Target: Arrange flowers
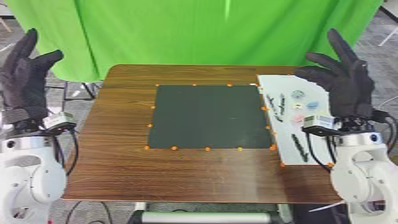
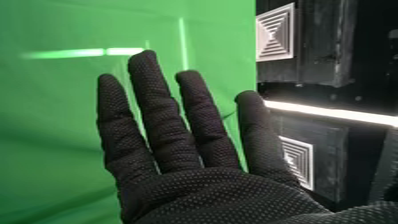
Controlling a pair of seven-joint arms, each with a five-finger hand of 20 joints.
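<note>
**Flowers laid out on white sheet; both robot hands raised and open**

Head view: on the brown wooden table, a dark square mat, edged with small orange dots. To the right of the mat, a long white sheet; cannot tell whether touching the mat or just beside.

On the sheet, toward the far half: a loose group of small flower heads. Counted among these, a pale grey-green flower, a blue flower and a pink flower, all apart from one another. Also on the sheet, left of the flower heads: thin dark sprigs. Nearer the front, a longer dark sprig, lying at a slant. Material of flowers too small to judge.

Left hand: open, pointing up, beyond the table's left edge in the head view, thumb spread toward the table. Right hand: open and pointing up at the right, overlapping part of the sheet in the head view.

Right wrist view: right hand with fingers straight, slightly spread. Behind, a green curtain and, next to the curtain, a dark ceiling with pale patterned squares.
</note>
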